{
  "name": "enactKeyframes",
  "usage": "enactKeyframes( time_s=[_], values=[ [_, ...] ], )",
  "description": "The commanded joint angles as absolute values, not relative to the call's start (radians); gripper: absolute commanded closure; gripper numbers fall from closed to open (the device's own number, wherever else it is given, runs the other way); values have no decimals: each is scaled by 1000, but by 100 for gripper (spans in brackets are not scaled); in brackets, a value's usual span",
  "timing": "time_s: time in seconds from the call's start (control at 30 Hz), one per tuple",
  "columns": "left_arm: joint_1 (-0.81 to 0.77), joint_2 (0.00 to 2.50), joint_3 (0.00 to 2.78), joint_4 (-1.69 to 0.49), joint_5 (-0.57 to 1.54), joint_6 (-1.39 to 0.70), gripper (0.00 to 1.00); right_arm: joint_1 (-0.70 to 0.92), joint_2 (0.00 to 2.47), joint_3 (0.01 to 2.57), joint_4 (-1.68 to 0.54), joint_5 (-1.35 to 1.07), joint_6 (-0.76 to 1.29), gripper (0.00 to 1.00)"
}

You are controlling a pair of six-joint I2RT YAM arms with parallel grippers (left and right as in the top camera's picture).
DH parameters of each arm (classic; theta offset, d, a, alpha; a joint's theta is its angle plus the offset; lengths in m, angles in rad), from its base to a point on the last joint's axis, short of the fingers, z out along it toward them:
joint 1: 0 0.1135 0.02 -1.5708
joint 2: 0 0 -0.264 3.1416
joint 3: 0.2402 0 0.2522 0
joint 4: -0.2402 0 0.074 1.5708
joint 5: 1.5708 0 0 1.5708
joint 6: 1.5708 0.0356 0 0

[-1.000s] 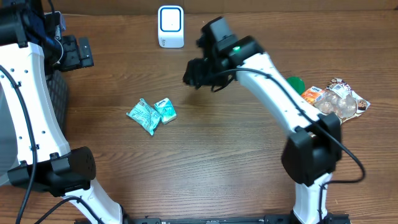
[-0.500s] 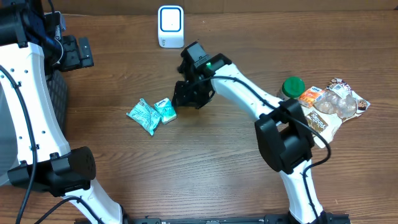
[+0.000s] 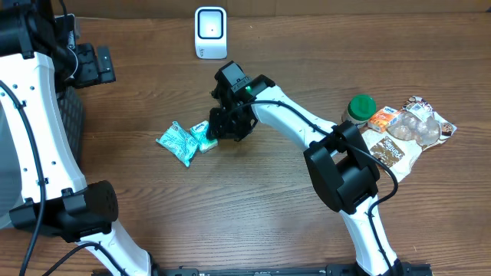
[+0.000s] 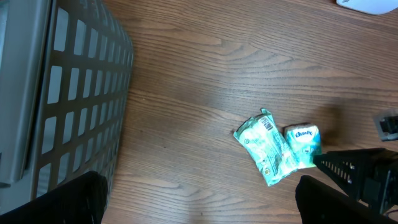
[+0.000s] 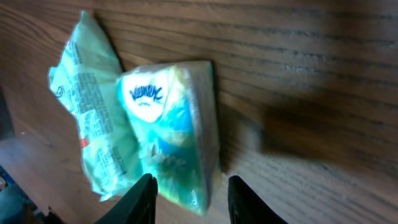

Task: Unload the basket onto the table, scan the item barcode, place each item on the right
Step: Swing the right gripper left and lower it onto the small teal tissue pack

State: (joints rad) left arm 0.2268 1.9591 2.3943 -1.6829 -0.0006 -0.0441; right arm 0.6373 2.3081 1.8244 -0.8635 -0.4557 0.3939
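A small Kleenex tissue pack [image 3: 205, 136] lies on the wooden table against a crumpled green packet [image 3: 177, 143]. In the right wrist view the tissue pack [image 5: 171, 130] reaches down between my right gripper's [image 5: 193, 196] two black fingers. The left finger meets the pack's edge. A gap shows at the right finger, so the gripper is open around it. From overhead that gripper [image 3: 217, 132] hangs over the pack's right side. The white scanner [image 3: 210, 32] stands at the table's back. My left gripper [image 4: 199, 200] is open and empty, high above the table at the far left [image 3: 93, 64].
A dark mesh basket [image 4: 74, 93] sits by the left edge. At the right are a green-lidded jar [image 3: 359, 107] and several snack packets [image 3: 410, 126]. The green packet [image 5: 87, 118] lies just left of the right gripper's fingers.
My right gripper has swung from near the scanner down and left onto the tissue pack, and its jaws have narrowed. The left arm has not moved.
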Motion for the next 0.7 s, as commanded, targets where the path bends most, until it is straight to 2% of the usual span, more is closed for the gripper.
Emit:
enactKeyframes(
  time_s=[0.0,0.3,0.43,0.53,0.67],
  values=[
    [222,1956,2396,-1682,0,-25,0,636,2317,1781,-840,-474,402,67],
    [222,1956,2396,-1682,0,-25,0,636,2317,1773,-838,-493,420,84],
    [222,1956,2396,-1682,0,-25,0,640,2318,1773,-824,-494,442,83],
    [222,1956,2396,-1682,-1,-25,0,648,2318,1770,-809,-487,449,72],
    [222,1956,2396,-1682,0,-25,0,660,2318,1749,-785,-486,450,71]
  ],
)
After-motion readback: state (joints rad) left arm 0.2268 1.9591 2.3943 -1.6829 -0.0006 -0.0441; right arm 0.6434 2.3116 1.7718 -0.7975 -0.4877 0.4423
